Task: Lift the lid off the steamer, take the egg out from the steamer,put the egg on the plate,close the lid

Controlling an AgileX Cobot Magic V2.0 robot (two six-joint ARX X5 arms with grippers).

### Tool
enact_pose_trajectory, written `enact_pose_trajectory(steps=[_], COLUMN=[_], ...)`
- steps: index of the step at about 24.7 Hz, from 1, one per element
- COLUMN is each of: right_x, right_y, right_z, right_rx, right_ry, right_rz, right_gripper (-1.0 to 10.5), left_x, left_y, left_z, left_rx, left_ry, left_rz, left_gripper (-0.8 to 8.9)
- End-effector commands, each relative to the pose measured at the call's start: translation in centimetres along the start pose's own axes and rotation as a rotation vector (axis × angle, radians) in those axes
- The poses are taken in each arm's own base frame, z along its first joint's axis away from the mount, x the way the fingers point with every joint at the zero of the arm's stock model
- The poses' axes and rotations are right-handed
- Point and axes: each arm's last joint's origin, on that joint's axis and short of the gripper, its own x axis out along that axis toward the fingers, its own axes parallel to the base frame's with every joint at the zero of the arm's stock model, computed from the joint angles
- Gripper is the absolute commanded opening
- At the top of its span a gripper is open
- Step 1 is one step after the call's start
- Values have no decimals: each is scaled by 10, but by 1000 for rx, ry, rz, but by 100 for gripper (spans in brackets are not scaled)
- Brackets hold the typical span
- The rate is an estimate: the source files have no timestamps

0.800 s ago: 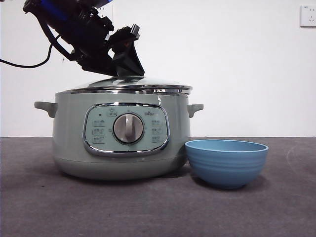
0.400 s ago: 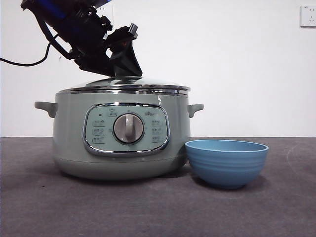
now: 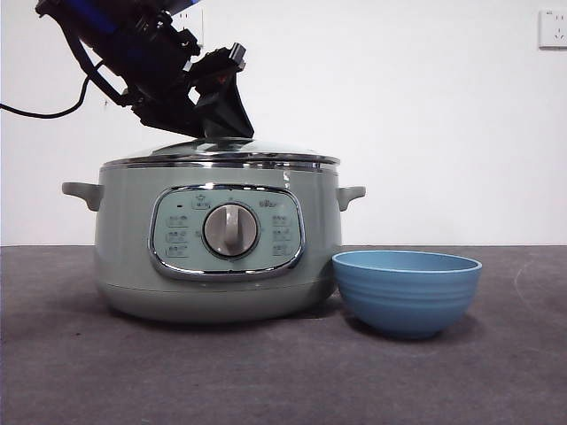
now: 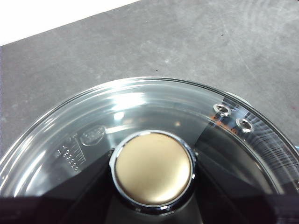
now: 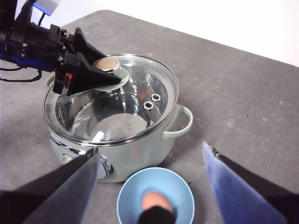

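Note:
The sage-green steamer [image 3: 124,248] stands left of centre with the glass lid [image 3: 221,152] seated level on its rim. My left gripper [image 3: 223,133] comes down from the upper left and is shut on the lid's knob [image 4: 153,172], with a dark jaw on either side of it. The blue plate [image 3: 407,292], a small bowl, stands against the steamer's right side. In the right wrist view the egg [image 5: 154,199] lies in the plate [image 5: 128,191], partly hidden by a dark part at the picture's edge. My right gripper [image 5: 150,148] hangs open above the plate.
The grey table [image 3: 283,381] stretches in front of the pot and the bowl. A white wall with a socket [image 3: 553,28] stands behind. A black cable [image 3: 44,115] trails from the left arm.
The lid has shifted slightly left and settled level on the steamer's rim. The left gripper has shifted slightly with it. The plate has not moved.

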Motion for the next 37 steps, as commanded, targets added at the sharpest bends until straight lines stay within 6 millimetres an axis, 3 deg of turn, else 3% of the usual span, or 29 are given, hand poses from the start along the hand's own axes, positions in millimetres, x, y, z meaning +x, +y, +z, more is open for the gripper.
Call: enact_pose_trajectory(steps=[1, 18, 20, 22, 23, 24, 27, 32, 37], right_x=[0, 0, 0, 0, 0, 0, 0, 0, -1], right_y=[0, 0, 0, 0, 0, 0, 1, 1, 2], right_z=[1, 1, 0, -1, -2, -3, -5, -6, -15], right_rx=[6, 6, 6, 8, 9, 10, 14, 16, 31], right_ry=[-6, -5, 0, 13, 20, 28, 49, 62, 152], right_rz=[-2, -2, -1, 0, 1, 2, 4, 6, 21], right_gripper=[379, 379, 380, 380, 380, 380, 380, 380, 379], left_x=[3, -7, -7, -9, -10, -11, -18, -40, -108], left_y=[1, 1, 1, 0, 0, 0, -1, -3, -14], left_z=[-12, -5, -4, -3, -2, -1, 4, 16, 25], left_rx=[-2, 5, -3, -17, -25, -25, -23, -15, -29], left_ry=[69, 38, 37, 28, 24, 19, 0, -56, -55], left_rz=[8, 30, 30, 32, 33, 32, 33, 35, -33], left_gripper=[-9, 11, 148, 465, 577, 624, 626, 625, 624])
